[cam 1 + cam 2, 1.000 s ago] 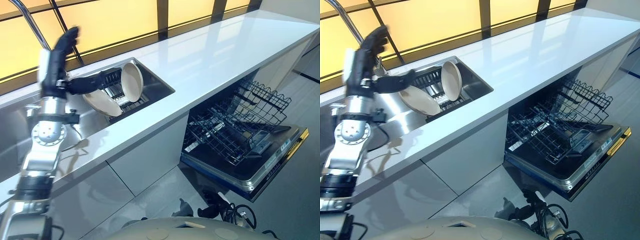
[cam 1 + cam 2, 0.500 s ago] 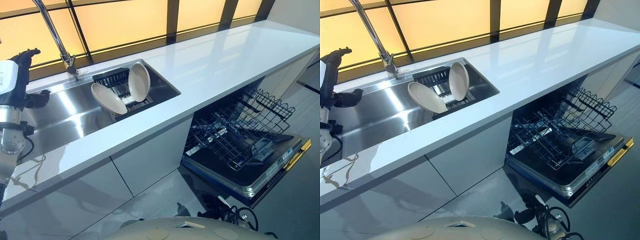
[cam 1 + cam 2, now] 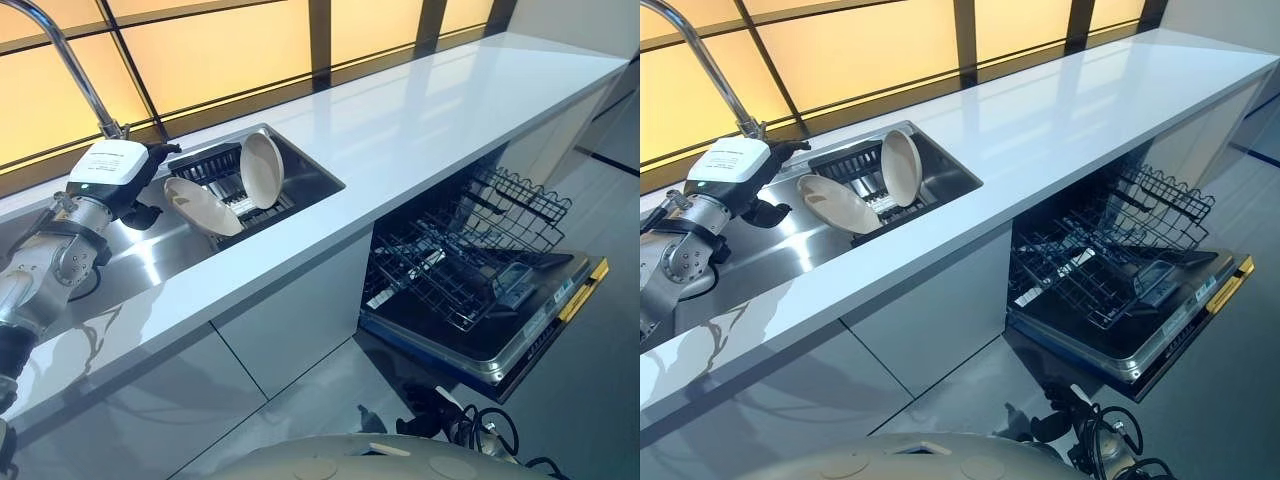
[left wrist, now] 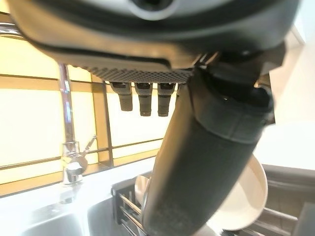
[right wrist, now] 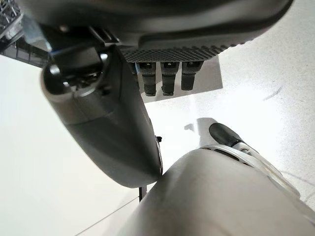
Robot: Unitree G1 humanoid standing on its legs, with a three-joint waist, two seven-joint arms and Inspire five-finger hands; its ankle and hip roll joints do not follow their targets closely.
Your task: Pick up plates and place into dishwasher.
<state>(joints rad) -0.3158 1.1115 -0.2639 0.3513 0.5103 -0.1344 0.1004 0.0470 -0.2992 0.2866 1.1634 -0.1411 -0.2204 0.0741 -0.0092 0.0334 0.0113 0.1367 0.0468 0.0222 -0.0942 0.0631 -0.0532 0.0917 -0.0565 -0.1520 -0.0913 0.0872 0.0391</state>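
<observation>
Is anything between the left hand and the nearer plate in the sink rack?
Nothing visible. The left hand hovers over the sink just beside the leaning plate; open space lies between them. The upright plate stands beyond it in the rack.

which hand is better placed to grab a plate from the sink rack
Left. The left hand hangs open over the sink, right beside the leaning plate. The right hand is down by the floor.
</observation>
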